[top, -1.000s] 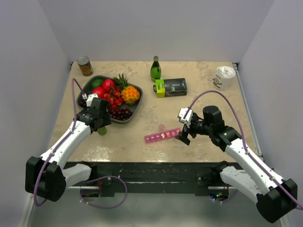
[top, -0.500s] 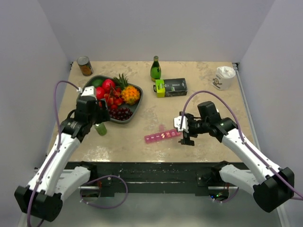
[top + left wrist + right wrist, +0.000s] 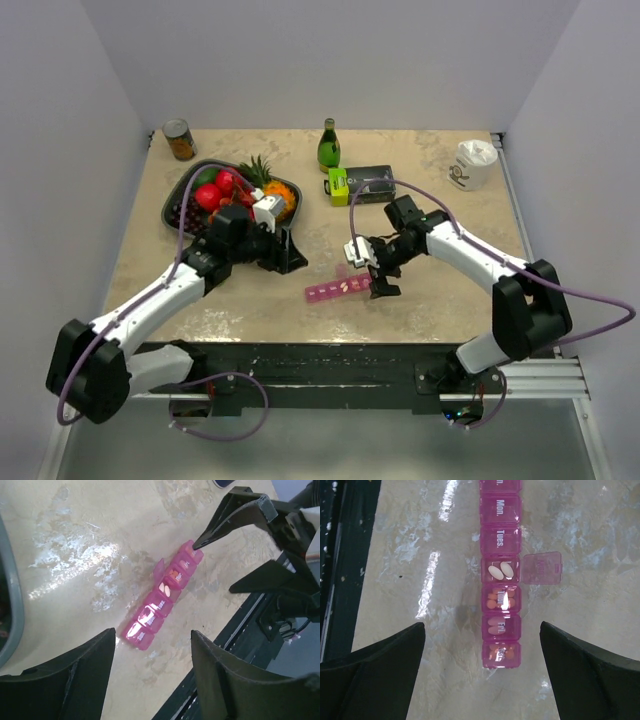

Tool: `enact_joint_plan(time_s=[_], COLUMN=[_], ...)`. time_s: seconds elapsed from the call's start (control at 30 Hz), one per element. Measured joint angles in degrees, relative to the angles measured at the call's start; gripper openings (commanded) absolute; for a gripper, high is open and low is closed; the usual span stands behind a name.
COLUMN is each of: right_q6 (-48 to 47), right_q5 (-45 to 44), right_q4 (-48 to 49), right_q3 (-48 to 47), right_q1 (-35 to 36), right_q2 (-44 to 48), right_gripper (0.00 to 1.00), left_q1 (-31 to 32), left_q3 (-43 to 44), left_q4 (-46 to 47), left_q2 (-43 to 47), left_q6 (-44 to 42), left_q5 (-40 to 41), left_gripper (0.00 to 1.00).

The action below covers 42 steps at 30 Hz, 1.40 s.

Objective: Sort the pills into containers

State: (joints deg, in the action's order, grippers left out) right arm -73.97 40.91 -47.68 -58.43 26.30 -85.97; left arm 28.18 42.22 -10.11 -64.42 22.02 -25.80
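the pink organiser [image 3: 342, 288] lay left-to-right; the right gripper [image 3: 380, 280], fingers spread and empty, hung over its right end, nearer than the left gripper [image 3: 296, 258], likewise released.

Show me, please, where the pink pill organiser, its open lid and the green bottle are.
pink pill organiser [image 3: 500, 540], right wrist view, on the closed lid marked Tues.
open lid [image 3: 541, 567], right wrist view, at the middle of the flap.
green bottle [image 3: 329, 150], top external view, on its body.

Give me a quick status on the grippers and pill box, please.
Left gripper open, empty. Right gripper open above pill box. Box on table, one lid up. Nothing blocking.
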Motion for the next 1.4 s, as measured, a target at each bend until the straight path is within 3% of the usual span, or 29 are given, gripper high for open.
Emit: enact_joint_plan(time_s=[0.23,0.47,0.83,0.97,1.27,1.4], right_q6=[11.5,13.6,10.5,9.2,8.5,8.6], right_q5=[-1.9,-4.3,-5.6,-5.9,-6.1,-6.1], right_q4=[19.2,27.6,28.3,28.0,28.0,28.0], right_q3=[11.1,13.1,13.9,13.9,13.9,13.9], right_q1=[0.0,0.0,0.1,0.6,1.1,1.1], right_q2=[1.2,0.1,-2.4,-3.4,-4.2,-4.2], right_gripper=[0.97,0.87,0.69,0.5,0.39,0.36], left_q1=[0.4,0.5,4.0,4.6,6.4,7.3], left_q3=[-1.2,0.3,8.2,9.4,11.0,11.2], left_q4=[14.3,20.8,23.0,22.9,23.0,23.5], left_q2=[-10.4,-22.0,-34.4,-37.0,-40.7,-40.9], left_q6=[5.1,7.9,8.9,8.9,8.9,8.9], left_q5=[0.0,0.3,0.7,0.7,-0.6,-2.1], left_gripper=[0.66,0.49,0.41,0.33,0.25,0.16])
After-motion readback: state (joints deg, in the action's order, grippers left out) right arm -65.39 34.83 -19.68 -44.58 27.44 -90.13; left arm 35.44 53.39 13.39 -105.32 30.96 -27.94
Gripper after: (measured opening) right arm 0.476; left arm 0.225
